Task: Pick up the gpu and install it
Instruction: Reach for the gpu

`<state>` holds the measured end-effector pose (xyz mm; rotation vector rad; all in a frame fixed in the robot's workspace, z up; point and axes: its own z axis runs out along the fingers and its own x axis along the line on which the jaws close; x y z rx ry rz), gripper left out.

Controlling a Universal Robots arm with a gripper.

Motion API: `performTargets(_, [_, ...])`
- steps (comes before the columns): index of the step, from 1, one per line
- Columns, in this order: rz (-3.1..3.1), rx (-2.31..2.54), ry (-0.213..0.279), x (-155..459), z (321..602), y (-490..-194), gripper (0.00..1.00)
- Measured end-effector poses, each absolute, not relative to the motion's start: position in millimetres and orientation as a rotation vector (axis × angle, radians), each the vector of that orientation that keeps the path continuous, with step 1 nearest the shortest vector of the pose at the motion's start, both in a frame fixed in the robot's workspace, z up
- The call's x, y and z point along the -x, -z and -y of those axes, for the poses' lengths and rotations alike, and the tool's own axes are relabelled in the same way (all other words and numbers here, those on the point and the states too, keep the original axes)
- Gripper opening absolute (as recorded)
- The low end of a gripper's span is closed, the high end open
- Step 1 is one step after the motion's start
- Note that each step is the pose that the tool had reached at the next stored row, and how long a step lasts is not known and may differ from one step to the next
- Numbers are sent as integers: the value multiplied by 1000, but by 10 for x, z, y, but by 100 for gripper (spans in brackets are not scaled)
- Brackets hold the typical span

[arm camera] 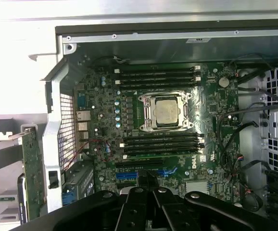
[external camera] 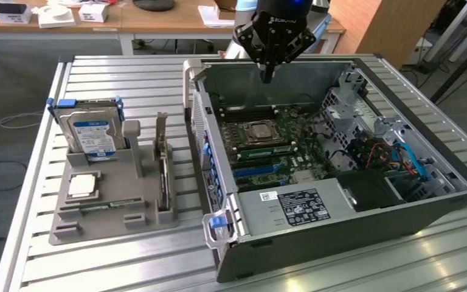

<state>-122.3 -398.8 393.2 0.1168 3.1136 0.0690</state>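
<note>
The gpu (external camera: 162, 163) stands on edge in a grey holder (external camera: 104, 225) at the exterior view's left, just outside the open computer case (external camera: 298, 207). In the wrist view it shows as a thin green board (arm camera: 31, 175) beside the case's perforated rear panel. My gripper (external camera: 267, 74) hangs over the far end of the case, well apart from the gpu, shut with nothing in it. Seen from the wrist, its black fingers (arm camera: 147, 182) meet at the bottom of the picture.
The holder also carries a hard drive (external camera: 94, 132) with a blue-white label, a processor chip (external camera: 83, 185) and a memory stick (external camera: 104, 207). Cables and a drive cage (external camera: 396, 158) fill the case's right side. A desk (external camera: 136, 18) stands behind the slatted table.
</note>
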Motion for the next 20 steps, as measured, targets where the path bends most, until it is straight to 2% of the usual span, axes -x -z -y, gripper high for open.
performTargets(20, [-3114,-117,-69,1611,3989,-3930,11])
